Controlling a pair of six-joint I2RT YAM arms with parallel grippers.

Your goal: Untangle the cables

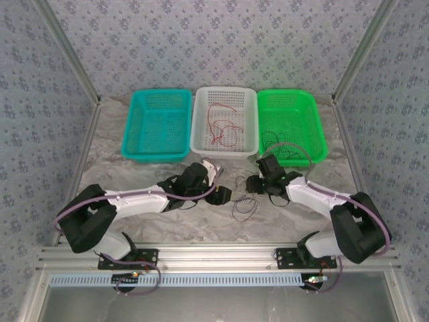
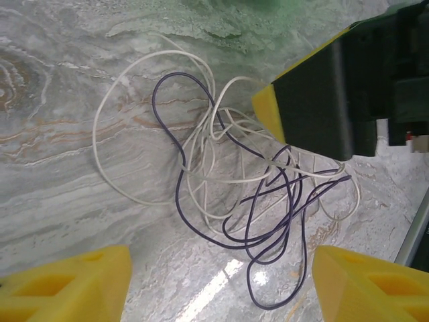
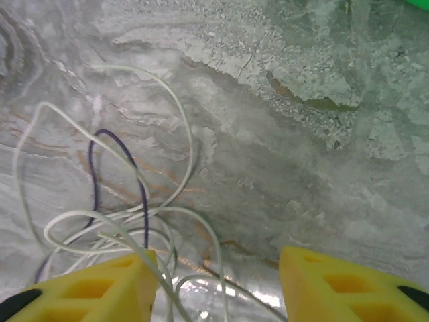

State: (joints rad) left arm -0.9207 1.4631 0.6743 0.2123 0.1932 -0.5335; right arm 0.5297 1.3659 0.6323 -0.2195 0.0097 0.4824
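A white cable [image 2: 96,131] and a dark cable [image 2: 177,194] lie tangled together on the marble table, a small heap [image 1: 244,205] in the top view. My left gripper [image 2: 221,258] hovers open just left of the heap, a dark loop lying below the gap between its yellow fingers. My right gripper [image 3: 218,258] is open over the heap's far side, with white cable [image 3: 192,144] strands running between its fingers and the dark cable [image 3: 143,194] beside the left one. A red cable [image 1: 216,124] lies in the white basket and a black cable [image 1: 280,149] in the green basket.
Three baskets stand in a row at the back: teal [image 1: 134,131], white [image 1: 224,149] and green [image 1: 315,121]. The two grippers [image 1: 224,196] [image 1: 251,182] face each other closely at the table's middle. Patterned walls close in both sides.
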